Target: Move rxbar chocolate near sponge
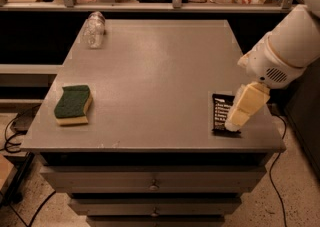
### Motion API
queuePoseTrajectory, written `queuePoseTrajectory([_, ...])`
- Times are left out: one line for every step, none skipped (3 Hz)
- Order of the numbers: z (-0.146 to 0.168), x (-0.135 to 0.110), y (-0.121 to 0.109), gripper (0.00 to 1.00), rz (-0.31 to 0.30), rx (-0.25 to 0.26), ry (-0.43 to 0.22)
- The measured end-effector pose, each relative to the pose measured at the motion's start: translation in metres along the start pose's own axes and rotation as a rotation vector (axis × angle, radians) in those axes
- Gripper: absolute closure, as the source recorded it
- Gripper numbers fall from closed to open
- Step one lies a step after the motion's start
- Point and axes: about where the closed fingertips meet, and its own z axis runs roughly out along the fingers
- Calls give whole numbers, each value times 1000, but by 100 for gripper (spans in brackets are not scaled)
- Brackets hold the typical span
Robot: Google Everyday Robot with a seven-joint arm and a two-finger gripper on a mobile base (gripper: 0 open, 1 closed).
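Observation:
The rxbar chocolate is a flat black wrapper with white text lying near the table's front right corner. My gripper hangs from the white arm at the right and reaches down over the bar's right side, hiding part of it. The sponge, green on top with a yellow body, lies at the front left of the grey table, far from the bar.
A clear plastic bottle lies on its side at the table's back left. Drawers sit below the tabletop. A railing and shelves with bags run behind the table. Cables lie on the floor at left and right.

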Motion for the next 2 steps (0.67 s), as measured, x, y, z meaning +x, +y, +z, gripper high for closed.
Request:
queuePoseTrajectory([25,8,0,0,27,-40,16])
queuePoseTrajectory([48,16,3,0,50,-80,28])
